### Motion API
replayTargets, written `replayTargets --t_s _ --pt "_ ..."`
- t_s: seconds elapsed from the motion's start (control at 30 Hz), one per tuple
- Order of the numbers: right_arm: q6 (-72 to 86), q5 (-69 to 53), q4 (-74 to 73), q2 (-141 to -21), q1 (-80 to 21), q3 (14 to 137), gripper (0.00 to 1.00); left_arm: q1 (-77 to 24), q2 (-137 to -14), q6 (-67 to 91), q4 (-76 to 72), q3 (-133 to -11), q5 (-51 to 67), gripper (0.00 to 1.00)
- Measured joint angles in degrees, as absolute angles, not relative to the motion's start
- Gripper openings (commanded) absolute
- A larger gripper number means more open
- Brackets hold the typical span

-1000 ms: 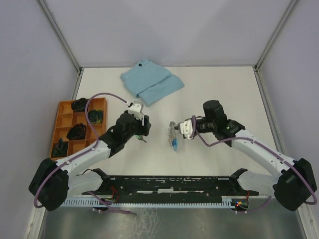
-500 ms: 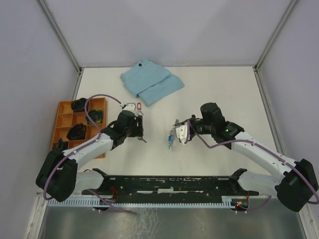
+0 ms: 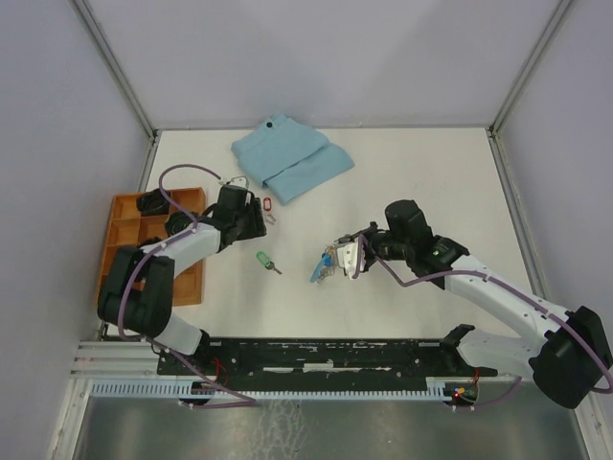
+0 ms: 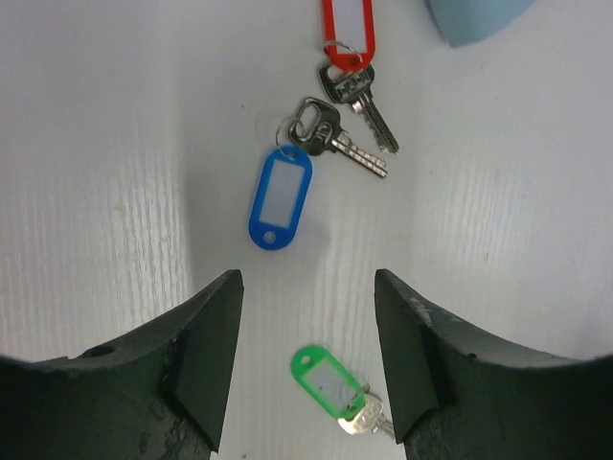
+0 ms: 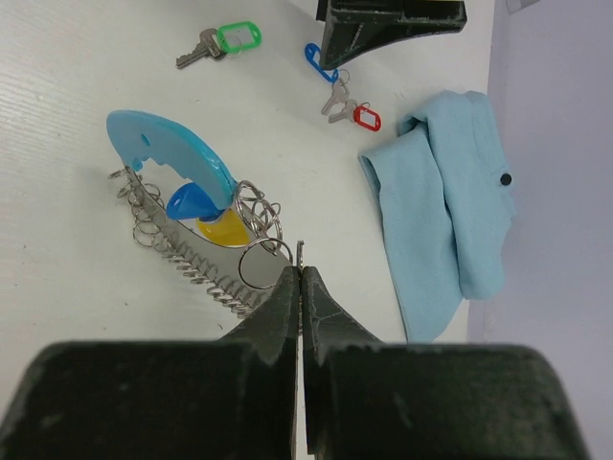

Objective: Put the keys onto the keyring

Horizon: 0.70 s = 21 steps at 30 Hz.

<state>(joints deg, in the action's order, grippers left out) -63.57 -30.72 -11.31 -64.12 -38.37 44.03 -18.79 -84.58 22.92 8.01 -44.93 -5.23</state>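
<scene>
A: Where are the keys (image 4: 326, 129)?
B: Flat on the bench (image 3: 431, 182), ungripped: blue-tagged key (image 4: 281, 196) and red-tagged key (image 4: 347, 38) just beyond the spread left jaws, green-tagged key (image 4: 330, 381) showing through their gap
A: And the keyring (image 5: 192, 206)?
B: One wire ring pinched in the pressed-together right jaws, mid-bench; blue cloth (image 3: 290, 158) lies beyond; left arm (image 3: 192, 241) stretches past the orange tray (image 3: 123, 233)

Bright, even lighting (soft shadows), mostly sharp.

Red-tagged key (image 4: 347, 38) lies flat beside the cloth (image 4: 474, 17), blue-tagged key (image 4: 281, 196) and green-tagged key (image 4: 330, 383) progressively farther; chain-link, blue-strapped keyring (image 5: 192, 206) well apart.
</scene>
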Motion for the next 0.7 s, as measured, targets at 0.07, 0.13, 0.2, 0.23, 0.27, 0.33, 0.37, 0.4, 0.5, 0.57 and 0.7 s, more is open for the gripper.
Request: replayTargets --t_s 0.07,0.13,0.2,0.23,0.27,0.33,0.37,0.4,0.5,0.57,0.7 --pt "-63.53 -30.72 -11.49 -64.12 -38.63 43.99 0.01 -17.30 -87.79 22.90 6.11 -45.95 -3.95 0.58" --pt "-63.53 -30.72 -11.73 -64.12 -38.92 43.99 0.01 -15.66 -90.08 22.90 4.89 -46.70 -2.79 0.54" --pt "-63.51 -30.74 -11.88 -64.14 -39.16 43.99 0.01 -13.67 -92.51 22.83 4.19 -48.27 -1.34 0.52" --pt "-63.51 -30.74 -11.92 -64.14 -39.31 43.99 0.01 -12.71 -93.82 22.79 4.14 -49.54 -0.49 0.52" --pt "-63.51 -30.74 -11.97 -64.14 -39.42 43.99 0.01 -12.10 -94.85 22.70 4.08 -50.61 0.30 0.52" --pt "-63.53 -30.72 -12.10 -64.14 -39.75 43.99 0.01 -10.72 -97.25 22.02 4.19 -53.56 2.13 0.51" --pt "-63.53 -30.70 -12.12 -64.14 -39.88 43.97 0.01 -10.31 -98.17 21.67 4.16 -54.63 2.74 0.50" --pt "-63.53 -30.59 -12.12 -64.14 -40.03 43.92 0.01 -9.89 -99.20 21.23 4.23 -55.88 3.70 0.48" --pt "-63.57 -30.17 -12.14 -64.14 -40.36 43.83 0.01 -9.32 -101.60 20.38 4.34 -58.28 6.46 0.43" --pt "-63.77 -29.71 -12.14 -64.14 -40.49 43.79 0.01 -9.21 -102.89 19.77 5.04 -59.35 8.29 0.41" --pt "-64.05 -29.21 -12.56 -64.12 -40.62 43.77 0.01 -9.17 -105.47 18.44 7.14 -61.89 11.03 0.38"
